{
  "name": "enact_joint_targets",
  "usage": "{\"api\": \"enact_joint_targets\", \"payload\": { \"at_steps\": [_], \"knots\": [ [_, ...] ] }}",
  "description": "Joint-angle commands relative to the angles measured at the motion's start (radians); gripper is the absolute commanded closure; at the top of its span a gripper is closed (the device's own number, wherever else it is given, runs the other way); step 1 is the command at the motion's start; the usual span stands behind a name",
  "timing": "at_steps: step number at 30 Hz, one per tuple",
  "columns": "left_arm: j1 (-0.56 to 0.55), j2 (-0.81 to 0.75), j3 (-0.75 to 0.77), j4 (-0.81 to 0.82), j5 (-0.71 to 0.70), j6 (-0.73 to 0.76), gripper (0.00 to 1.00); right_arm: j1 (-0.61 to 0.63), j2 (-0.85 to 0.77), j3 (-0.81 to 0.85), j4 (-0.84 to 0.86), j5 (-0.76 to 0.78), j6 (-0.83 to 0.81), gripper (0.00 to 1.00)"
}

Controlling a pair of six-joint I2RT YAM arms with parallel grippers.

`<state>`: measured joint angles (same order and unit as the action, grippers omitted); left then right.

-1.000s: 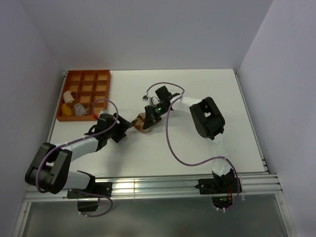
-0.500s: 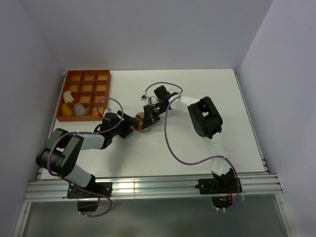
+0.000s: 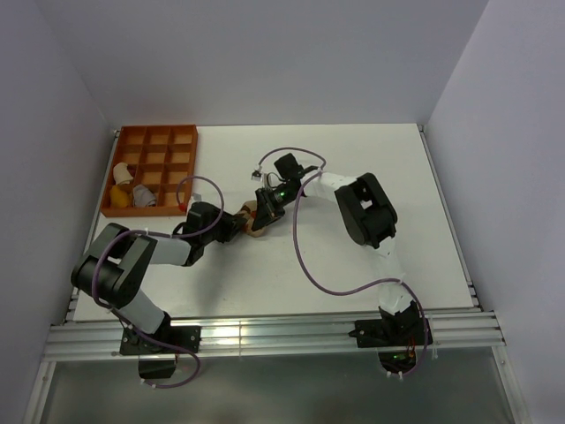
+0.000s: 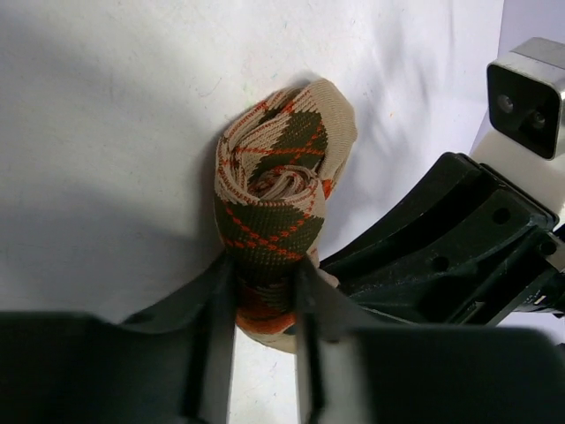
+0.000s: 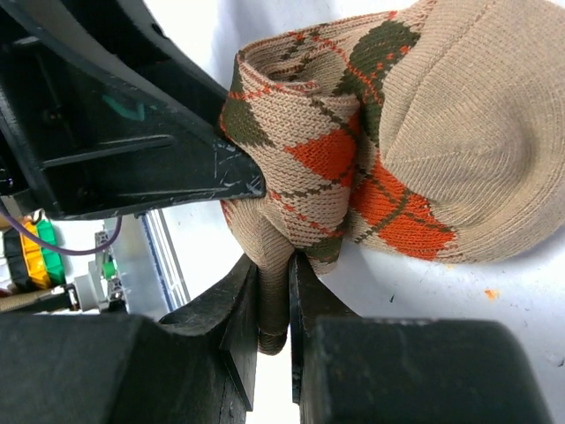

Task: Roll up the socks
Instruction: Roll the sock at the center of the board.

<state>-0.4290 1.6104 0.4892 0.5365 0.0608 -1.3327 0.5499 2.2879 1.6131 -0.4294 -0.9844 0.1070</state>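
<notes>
The socks (image 3: pixel 254 219) lie mid-table as one rolled bundle, tan with red, brown and white argyle diamonds. In the left wrist view the roll (image 4: pixel 278 199) shows its spiral end, and my left gripper (image 4: pixel 265 287) is shut on its near end, one finger on each side. In the right wrist view my right gripper (image 5: pixel 274 265) is shut on a fold of tan fabric hanging from the bundle (image 5: pixel 388 132). Both grippers meet at the bundle in the top view, the left gripper (image 3: pixel 237 223) from the left and the right gripper (image 3: pixel 266 210) from the upper right.
An orange compartment tray (image 3: pixel 150 130) stands at the back left with small white and yellow items (image 3: pixel 132 191) in its near cells. Purple cables (image 3: pixel 305 256) loop over the table by the right arm. The right arm's black body (image 4: pixel 450 247) sits close beside the roll.
My left arm has swung right up to the bundle and its jaws have closed on the roll. The right gripper has kept its grip and place.
</notes>
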Motion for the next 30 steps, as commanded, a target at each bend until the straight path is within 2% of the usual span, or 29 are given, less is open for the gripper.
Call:
{"api": "enact_joint_targets", "payload": {
  "at_steps": [1,2,5,6,9,12,17,20,30],
  "knots": [
    [-0.005,0.026,0.002,-0.09,-0.039,0.021,0.75,0.015,-0.024,-0.051,0.047,0.116,0.008,0.96],
    [-0.005,0.025,0.006,-0.116,-0.036,0.023,0.84,0.016,-0.037,-0.076,0.057,0.131,0.01,0.94],
    [-0.005,0.019,0.037,-0.177,-0.044,0.038,0.96,0.022,-0.108,-0.14,0.115,0.196,0.014,0.82],
    [-0.005,0.013,0.058,-0.235,-0.052,0.047,1.0,0.024,-0.157,-0.162,0.159,0.217,0.019,0.72],
    [-0.004,0.006,0.11,-0.347,-0.056,0.075,1.0,0.036,-0.277,-0.266,0.268,0.334,0.025,0.57],
    [-0.002,0.022,0.167,-0.44,-0.056,0.098,1.0,0.062,-0.402,-0.373,0.372,0.49,0.007,0.49],
    [-0.001,0.046,0.225,-0.518,-0.038,0.125,1.0,0.143,-0.563,-0.524,0.526,0.748,-0.076,0.46],
    [0.001,0.06,0.252,-0.535,-0.027,0.142,1.0,0.197,-0.606,-0.59,0.605,0.84,-0.142,0.44],
    [0.001,0.103,0.304,-0.596,0.016,0.182,1.0,0.355,-0.561,-0.631,0.73,1.026,-0.279,0.41]
  ]
}}
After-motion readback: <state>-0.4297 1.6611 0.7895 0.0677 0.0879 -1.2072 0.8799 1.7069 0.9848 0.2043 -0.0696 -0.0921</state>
